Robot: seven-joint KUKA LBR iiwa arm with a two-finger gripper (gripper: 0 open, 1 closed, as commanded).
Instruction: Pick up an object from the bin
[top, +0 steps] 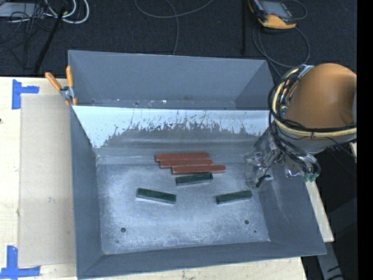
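Nothing is held yet. The likeliest pick, judging by closeness alone, is the dark green bar (233, 198), lying flat on the bin floor at approx. 4 o'clock from the floor's centre. A second green bar (194, 179) lies near the centre, touching or just beside the brown bars (189, 163), which sit side by side at approx. 12 o'clock of it. A third green bar (156, 196) lies well apart at 8 o'clock.

The gripper (260, 172) hangs at the 3 o'clock side of the floor, close to the right wall (288, 214), w/ the nearest green bar at about 7 o'clock from it. Can't tell whether it's spread or closed; too tangled w/ cables to read.

Risks, as I judge them:
- The bars are thin and flat, so there's little height to grip. A descent that stops short prob. closes on air; one that goes too deep jams into the floor.
- The nearest bar lies slanted. If the wrist isn't turned across its short side, the bar prob. gets pushed or spun away instead of gripped.
- The wall is close, so the gripper or the orange cover (323, 95) could scrape it.
- At the centre cluster, a grab poss. catches two bars or knocks them apart.
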